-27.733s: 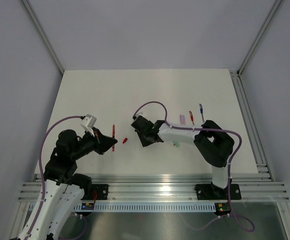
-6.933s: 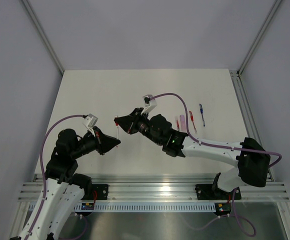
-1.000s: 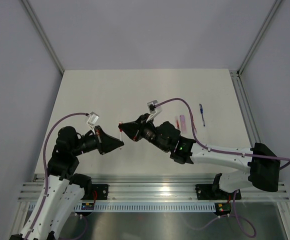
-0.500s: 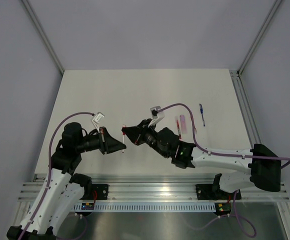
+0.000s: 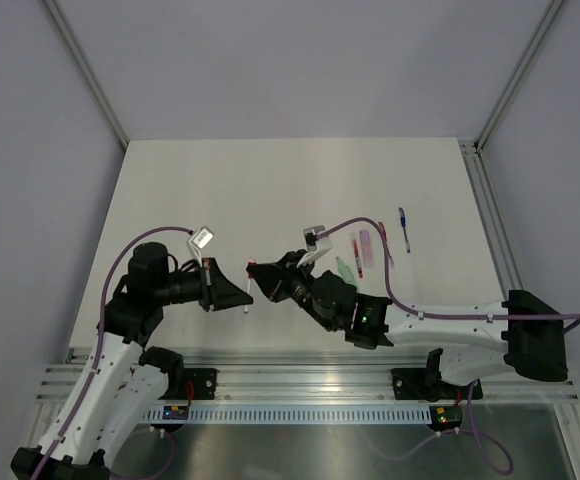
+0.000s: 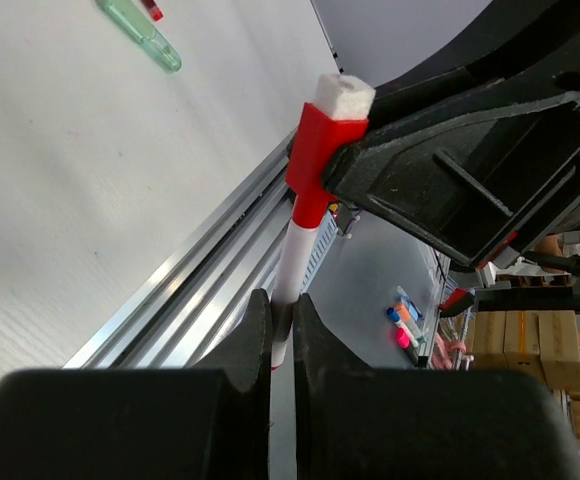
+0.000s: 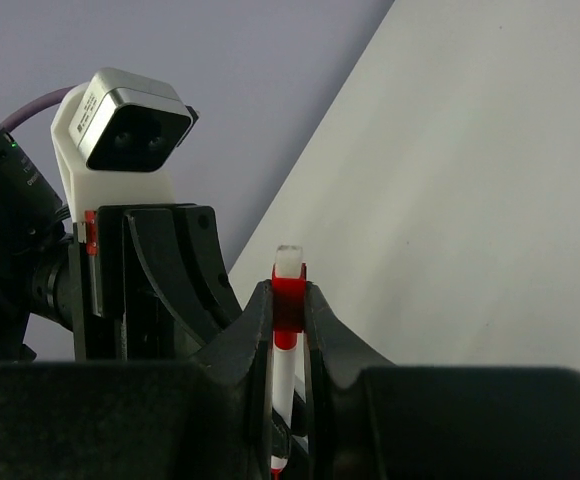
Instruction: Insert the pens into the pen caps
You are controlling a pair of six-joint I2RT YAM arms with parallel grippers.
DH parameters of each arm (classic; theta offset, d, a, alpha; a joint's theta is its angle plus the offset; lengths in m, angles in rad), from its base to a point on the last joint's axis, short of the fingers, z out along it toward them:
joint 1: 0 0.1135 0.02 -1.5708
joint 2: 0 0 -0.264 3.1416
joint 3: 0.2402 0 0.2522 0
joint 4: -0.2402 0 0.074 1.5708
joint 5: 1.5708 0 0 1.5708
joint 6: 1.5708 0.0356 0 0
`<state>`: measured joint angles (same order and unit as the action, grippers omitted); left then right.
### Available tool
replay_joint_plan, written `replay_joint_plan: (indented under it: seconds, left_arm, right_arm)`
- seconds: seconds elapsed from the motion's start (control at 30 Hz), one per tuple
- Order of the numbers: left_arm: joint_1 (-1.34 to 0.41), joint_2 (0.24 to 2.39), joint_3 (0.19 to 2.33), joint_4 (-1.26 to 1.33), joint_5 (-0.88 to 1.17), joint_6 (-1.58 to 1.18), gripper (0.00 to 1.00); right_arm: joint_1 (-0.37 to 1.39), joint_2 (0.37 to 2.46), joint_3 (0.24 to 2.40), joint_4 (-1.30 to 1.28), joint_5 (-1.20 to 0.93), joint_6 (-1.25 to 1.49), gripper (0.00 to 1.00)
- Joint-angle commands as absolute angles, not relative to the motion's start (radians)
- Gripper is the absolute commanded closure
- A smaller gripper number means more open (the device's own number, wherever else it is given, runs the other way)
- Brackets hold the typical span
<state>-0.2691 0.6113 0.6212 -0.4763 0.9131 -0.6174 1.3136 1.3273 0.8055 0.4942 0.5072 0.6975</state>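
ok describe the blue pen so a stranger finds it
Look at the right side of the white table, near the aluminium rail. The blue pen lies farthest right and is the only blue thing there.

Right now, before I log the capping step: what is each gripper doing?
Left gripper: closed, holding the red pen by its white barrel.
Right gripper: closed on the red cap.

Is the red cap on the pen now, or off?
On, at least partly: in the left wrist view the pen runs straight into the red cap, no gap. Fully seated or not, cannot tell.
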Motion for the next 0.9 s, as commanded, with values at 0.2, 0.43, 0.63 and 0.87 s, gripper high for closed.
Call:
replay_joint_plan:
  seconds: [0.2, 0.43, 0.63, 0.87]
  left_arm:
    - [-0.201, 0.63, 0.738, -0.06, 0.597, -0.652, 1.0]
    - [-0.186, 0.649, 0.759, -0.04, 0.614, -0.655, 1.0]
    - [-0.167, 0.638, 0.729, -0.026, 0.621, -0.661, 1.0]
    - [-0.163, 0.624, 0.675, 0.001, 0.701, -0.702, 1.0]
  right_arm:
    - [1.539, 1.417, 0.776, 0.12, 0.152, 0.719, 1.0]
    - [1.555, 1.411, 0.789, 0.084, 0.169, 0.721, 1.0]
    - [1.555, 1.378, 0.758, 0.084, 0.187, 0.738, 1.0]
    - [1.545, 1.359, 0.816, 0.077, 0.279, 0.713, 1.0]
